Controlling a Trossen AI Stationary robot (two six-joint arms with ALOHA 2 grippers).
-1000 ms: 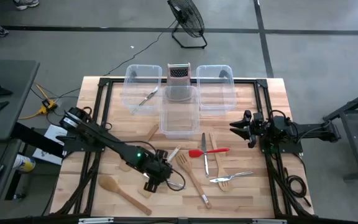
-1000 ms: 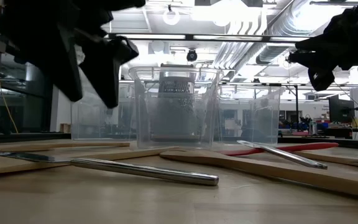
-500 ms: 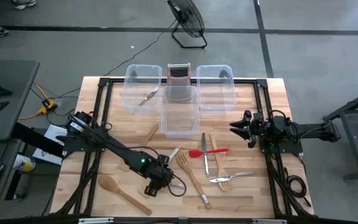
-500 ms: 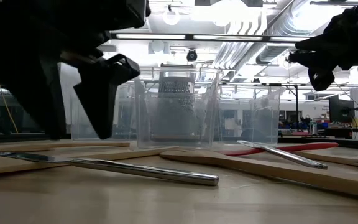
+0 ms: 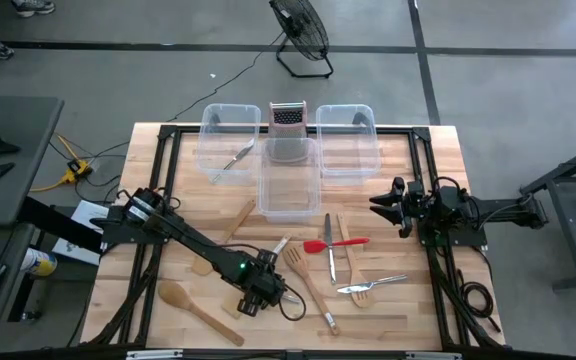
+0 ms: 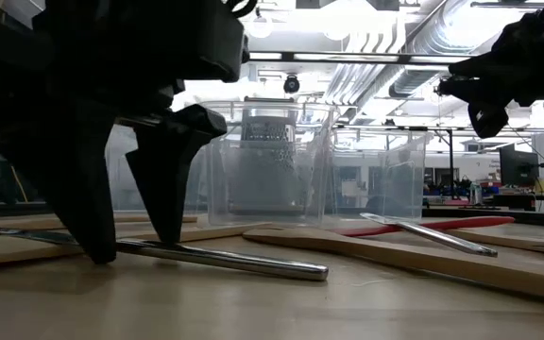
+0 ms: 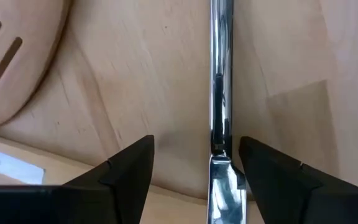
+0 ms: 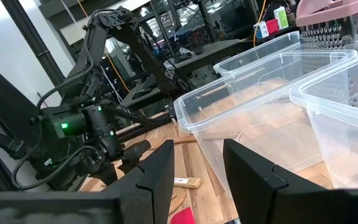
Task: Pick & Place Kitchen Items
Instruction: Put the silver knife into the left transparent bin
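My left gripper [image 5: 253,300] is down at the table's near middle, open. Its two fingers stand on either side of a silver knife [image 7: 220,93] that lies flat on the wood [image 6: 225,260]. A slotted wooden spatula [image 5: 306,275] lies just beside it, its head [image 7: 8,56] showing in the left wrist view. Also flat on the table are a red-headed spatula [image 5: 336,243], another knife [image 5: 329,250], a third knife [image 5: 370,286] and a wooden spoon [image 5: 193,305]. My right gripper [image 5: 393,205] waits open above the table's right side. My left gripper comes from above, pointing down, with its fingers across the silver knife near where handle meets blade [image 7: 222,158]. The knife lies flat on the table close beside one finger [image 7: 272,180]. I cannot tell whether that finger touches it.
Three clear plastic bins [image 5: 288,185] stand at the far middle, and the left one [image 5: 230,140] holds a metal utensil. A box grater [image 5: 288,118] stands behind them. A wooden spatula [image 5: 238,217] lies left of the middle bin. A black frame runs along the table's edges.
My left gripper has come down from above the table until its fingertips reach the tabletop on either side of the silver knife. The knife and the other utensils have stayed put.
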